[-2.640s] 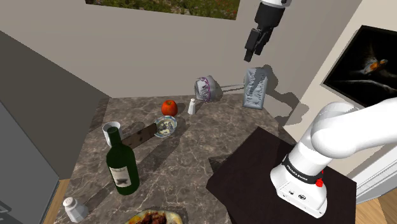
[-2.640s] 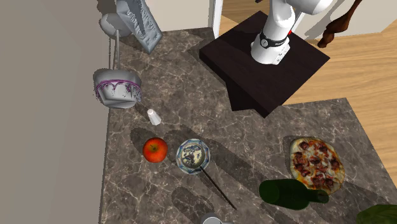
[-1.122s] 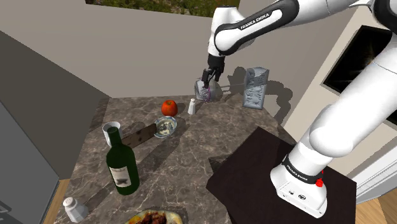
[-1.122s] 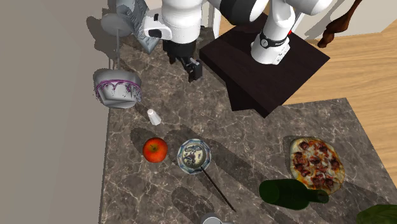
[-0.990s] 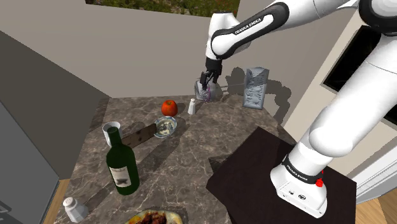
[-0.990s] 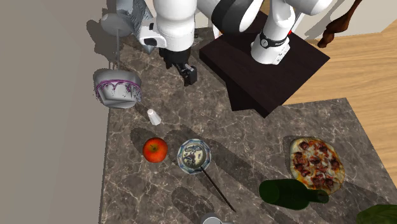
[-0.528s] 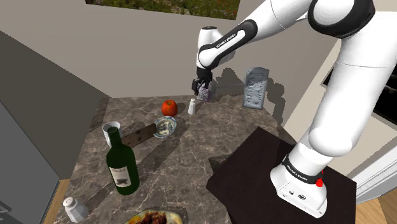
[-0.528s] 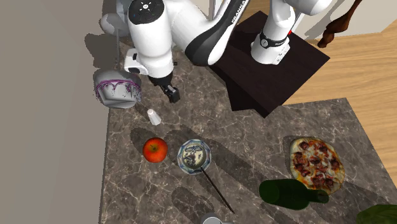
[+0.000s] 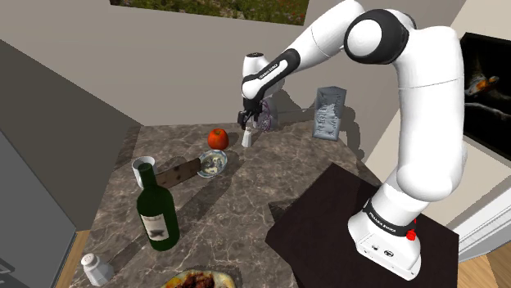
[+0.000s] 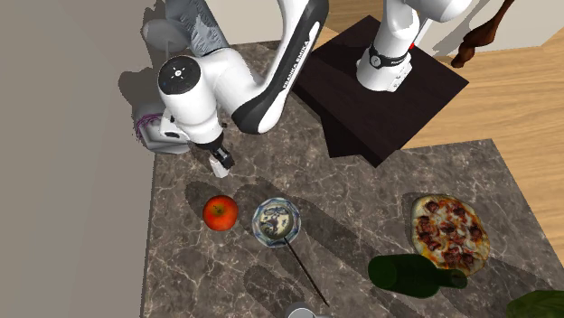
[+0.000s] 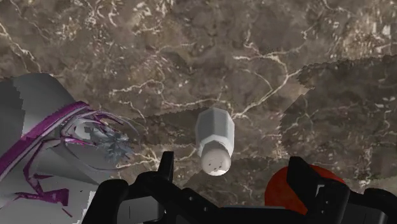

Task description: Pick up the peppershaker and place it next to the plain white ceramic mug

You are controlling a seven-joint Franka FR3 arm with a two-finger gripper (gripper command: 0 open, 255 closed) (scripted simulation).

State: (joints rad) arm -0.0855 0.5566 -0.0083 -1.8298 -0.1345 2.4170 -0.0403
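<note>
Released hand right above the small white peppershaker, fingers wide apart, nothing grasped. In wrist view, peppershaker upright on the brown marble tabletop, holed cap towards the camera, between the two black fingers but in contact w/ neither, closer to one of them than to the other. In 2nd ext. view, hand in front of the peppershaker, only a bit of white at its tip. Just beside the peppershaker, on the wall side: grey bowl w/ purple pattern, tilted. On the opposite side, near but apart: red apple. Next to the apple, towards the tabletop's middle: small bowl, blue pattern inside. Plain white mug at shoulder view's left, well apart from the peppershaker, w/ apple and small bowl between the two. Dark green wine bottle upright near the mug, white label on front. 2nd white shaker at the tabletop's near corner, far from the hand. Pizza at 2nd ext. view's right, beside the wine bottle. Grey box against the wall, at shoulder view's right of the peppershaker. Dark stand at shoulder view's lower right, base of the white arm on it.
</note>
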